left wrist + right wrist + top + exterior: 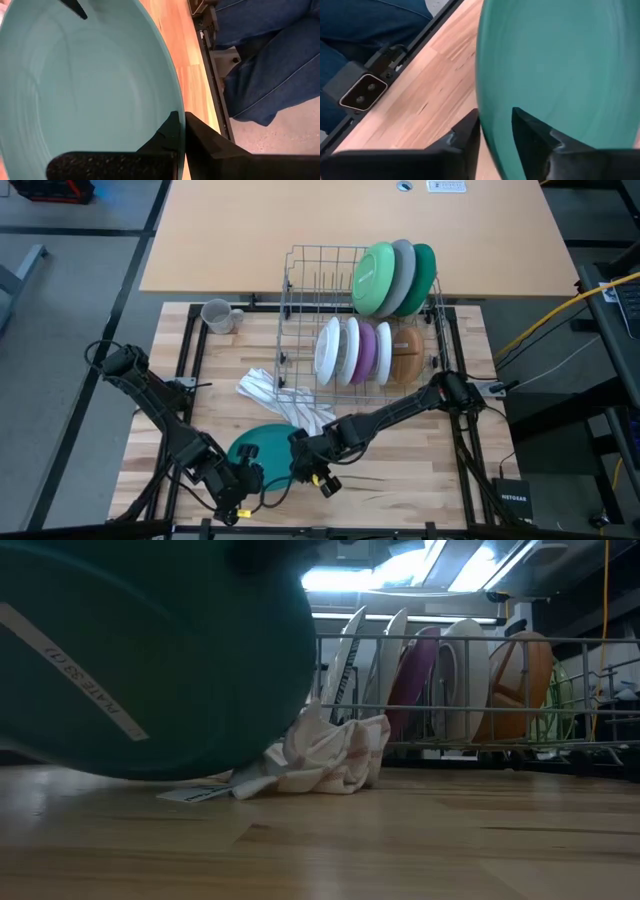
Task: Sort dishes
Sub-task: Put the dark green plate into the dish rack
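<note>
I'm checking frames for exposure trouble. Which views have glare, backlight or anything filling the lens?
Low view: bright ceiling lights backlight the grey wire rack, and the round teal plate looms dark and soft. Both wrist views: that plate fills most of each picture. High view: evenly lit.

This is looking like a robotics lab or test room rather than a kitchen. A butcher-block table (420, 470) is sitting inside a black metal frame (470, 380), with a plain desk (300, 230) standing behind it on grey carpet (70, 330). A yellow cable (560, 310) and a Netgear box (514, 498) are lying at the side, ceiling light panels (400, 575) are glowing overhead, and a person in jeans (270, 65) is sitting at the table edge.
</note>
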Available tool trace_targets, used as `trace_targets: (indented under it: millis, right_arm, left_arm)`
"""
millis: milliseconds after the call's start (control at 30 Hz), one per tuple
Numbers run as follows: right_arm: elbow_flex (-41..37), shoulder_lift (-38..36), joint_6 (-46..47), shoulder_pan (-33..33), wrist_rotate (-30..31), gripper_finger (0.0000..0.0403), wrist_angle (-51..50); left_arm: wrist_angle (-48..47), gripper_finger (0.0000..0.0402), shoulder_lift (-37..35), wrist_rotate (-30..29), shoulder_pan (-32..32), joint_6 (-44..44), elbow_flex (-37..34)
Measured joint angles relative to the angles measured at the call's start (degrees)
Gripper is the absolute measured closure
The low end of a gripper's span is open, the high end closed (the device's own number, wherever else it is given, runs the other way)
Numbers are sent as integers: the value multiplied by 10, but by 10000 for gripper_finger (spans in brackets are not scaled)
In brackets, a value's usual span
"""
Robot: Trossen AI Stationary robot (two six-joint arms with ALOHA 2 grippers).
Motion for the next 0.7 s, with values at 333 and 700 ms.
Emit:
trace_targets:
  millis: [333, 700]
  right_arm:
    - [0, 0, -11, -2, -8, 387, 4]
    - [1, -2, 4, -3, -27, 384, 6]
  left_arm:
    - [-9, 385, 0, 0, 6, -37, 0]
    - [3, 317, -23, 46, 37, -60, 0]
